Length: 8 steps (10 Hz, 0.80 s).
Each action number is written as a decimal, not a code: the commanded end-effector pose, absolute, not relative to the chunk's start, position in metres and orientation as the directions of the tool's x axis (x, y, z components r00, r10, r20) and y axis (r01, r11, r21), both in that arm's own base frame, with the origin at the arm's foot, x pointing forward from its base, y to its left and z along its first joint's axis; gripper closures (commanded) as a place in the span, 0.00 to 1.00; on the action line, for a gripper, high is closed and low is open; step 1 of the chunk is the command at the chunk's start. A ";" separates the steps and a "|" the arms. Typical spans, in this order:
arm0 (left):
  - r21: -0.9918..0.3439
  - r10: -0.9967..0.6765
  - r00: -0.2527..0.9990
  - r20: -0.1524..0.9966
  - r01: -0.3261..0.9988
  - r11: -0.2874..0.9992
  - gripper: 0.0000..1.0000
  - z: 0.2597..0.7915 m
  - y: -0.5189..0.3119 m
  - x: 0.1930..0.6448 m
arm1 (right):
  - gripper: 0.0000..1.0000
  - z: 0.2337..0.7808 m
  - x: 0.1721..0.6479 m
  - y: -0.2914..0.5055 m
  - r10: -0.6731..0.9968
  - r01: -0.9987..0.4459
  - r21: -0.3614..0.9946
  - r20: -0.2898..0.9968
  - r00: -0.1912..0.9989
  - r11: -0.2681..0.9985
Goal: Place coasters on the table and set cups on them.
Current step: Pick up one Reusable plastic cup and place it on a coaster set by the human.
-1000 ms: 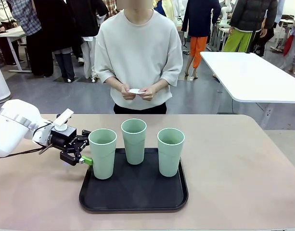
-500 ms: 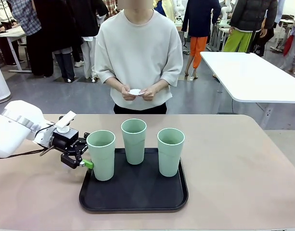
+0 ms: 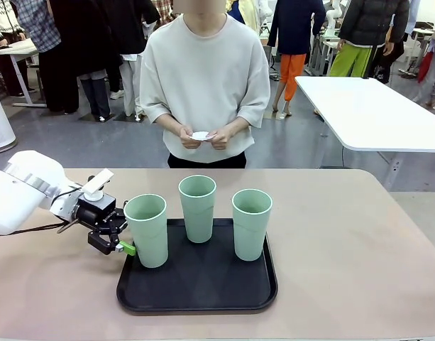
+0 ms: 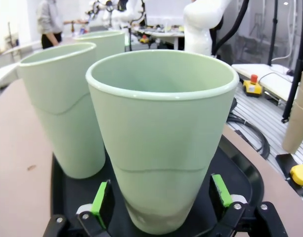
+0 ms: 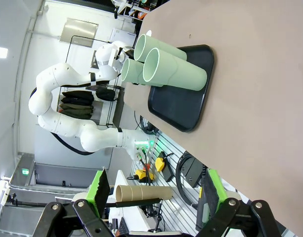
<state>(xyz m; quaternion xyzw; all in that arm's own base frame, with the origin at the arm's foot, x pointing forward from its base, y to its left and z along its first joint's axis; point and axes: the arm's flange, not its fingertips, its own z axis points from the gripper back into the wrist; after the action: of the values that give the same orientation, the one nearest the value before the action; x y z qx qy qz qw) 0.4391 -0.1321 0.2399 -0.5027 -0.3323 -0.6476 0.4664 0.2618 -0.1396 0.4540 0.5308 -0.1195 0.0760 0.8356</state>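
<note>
Three pale green cups [image 5: 161, 69] stand on a black tray [image 3: 203, 298] in the middle of the tan table [image 3: 345, 249]. The left-hand cup [image 3: 147, 231] is near the tray's left edge, the middle cup [image 3: 197, 206] sits farther back, and the right-hand cup [image 3: 251, 224] is on the other side.

From where I stand, the left gripper [image 3: 126, 241] is low at the left-hand cup. Its jaws are spread wide with the cup's lower part between them, a green pad on each side. I cannot tell whether the pads touch the cup.

Seen from its own wrist, the right gripper [image 5: 155, 197] is well away from the tray, fingers apart with nothing between them.

Across the table a person [image 3: 203, 78] holds a small white coaster [image 3: 199, 134] in both hands [image 3: 221, 138] at waist height.
</note>
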 end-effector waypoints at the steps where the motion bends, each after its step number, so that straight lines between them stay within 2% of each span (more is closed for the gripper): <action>1: -0.044 -0.281 -0.060 0.958 0.937 -0.348 0.00 0.241 -0.142 0.437 | 0.00 0.456 0.262 -0.139 0.001 -0.267 0.872 0.293 0.956 0.411; 5: -0.054 -0.277 -0.054 0.959 0.928 -0.368 0.00 0.239 -0.161 0.439 | 0.00 0.456 0.262 -0.139 0.001 -0.267 0.872 0.293 0.956 0.411; 6: -0.050 -0.273 -0.059 0.960 0.926 -0.375 0.21 0.239 -0.163 0.440 | 0.00 0.456 0.262 -0.139 0.001 -0.267 0.872 0.293 0.956 0.411; 7: -0.051 -0.271 -0.059 0.961 0.923 -0.382 0.54 0.239 -0.161 0.440 | 0.00 0.456 0.262 -0.139 0.001 -0.267 0.872 0.293 0.956 0.411; 8: -0.049 -0.265 -0.058 0.962 0.924 -0.380 0.76 0.240 -0.160 0.440 | 0.00 0.456 0.262 -0.139 0.001 -0.267 0.872 0.293 0.956 0.411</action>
<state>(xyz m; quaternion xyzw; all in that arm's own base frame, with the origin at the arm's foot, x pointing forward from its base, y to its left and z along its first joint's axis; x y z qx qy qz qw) 0.4360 -0.1575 0.2393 -0.5112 -0.3201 -0.6576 0.4514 0.2618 -0.1396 0.4540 0.5308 -0.1195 0.0760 0.8356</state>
